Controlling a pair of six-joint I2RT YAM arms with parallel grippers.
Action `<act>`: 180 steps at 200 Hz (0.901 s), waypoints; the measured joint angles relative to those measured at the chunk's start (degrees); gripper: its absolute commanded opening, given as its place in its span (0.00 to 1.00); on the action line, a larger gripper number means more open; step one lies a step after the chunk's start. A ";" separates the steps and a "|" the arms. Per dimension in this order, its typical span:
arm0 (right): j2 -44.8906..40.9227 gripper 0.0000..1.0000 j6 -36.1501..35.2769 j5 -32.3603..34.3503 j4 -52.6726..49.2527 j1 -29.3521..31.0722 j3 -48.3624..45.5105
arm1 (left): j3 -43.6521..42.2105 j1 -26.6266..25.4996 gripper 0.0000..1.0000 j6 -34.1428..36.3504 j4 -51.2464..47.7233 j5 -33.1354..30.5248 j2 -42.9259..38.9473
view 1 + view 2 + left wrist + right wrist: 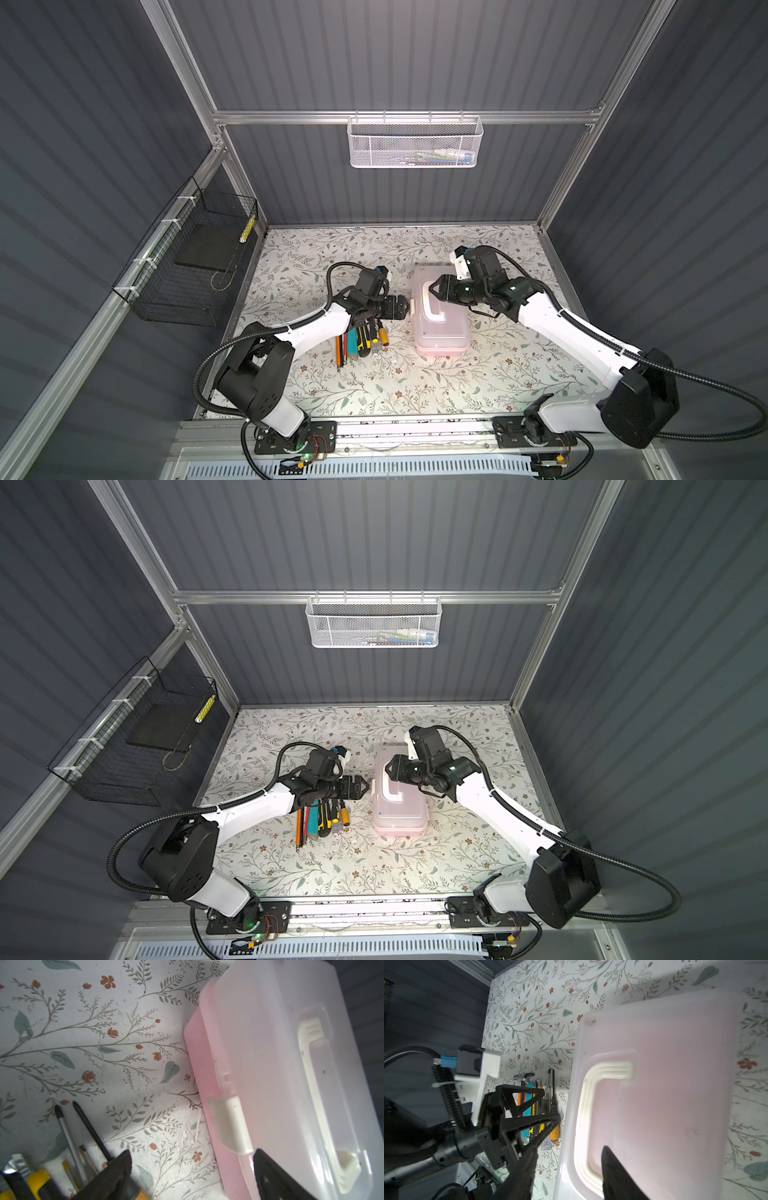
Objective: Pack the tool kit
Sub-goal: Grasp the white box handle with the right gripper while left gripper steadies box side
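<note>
Top views: the tool kit case (pixel 442 336), pink with a frosted lid, sat closed at the middle of the floral table (pixel 374 390). Its white handle (pixel 428 305) lay flat on the lid. The loose tools (pixel 363 338), screwdrivers and utility knives, lay in a row just left of the case, partly under the left arm.

The left gripper (pixel 407 308) was level with the case's left side, jaws wide, tips just beside the white latch (pixel 413 311). Contact could not be told.

Left wrist view: the latch showed between the two spread fingers.

The right gripper (pixel 430 287) hung over the lid from the right.

Right wrist view: its jaws were partly open and straddled the handle's long bar. One finger (pixel 616 1174) was inside the handle, the other on the bar's left side. The handle was not clamped.
</note>
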 measured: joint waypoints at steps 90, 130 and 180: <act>7.08 0.49 1.99 -7.30 4.07 0.00 -1.92 | -0.70 0.00 0.91 -2.32 6.62 4.98 -0.04; 8.41 0.49 2.89 -11.87 8.57 -0.37 -3.15 | -0.70 0.00 0.90 -2.60 8.48 6.23 1.03; 9.20 0.48 6.16 -20.26 18.08 -3.28 -7.26 | -0.70 0.04 0.88 -3.13 11.37 7.10 2.32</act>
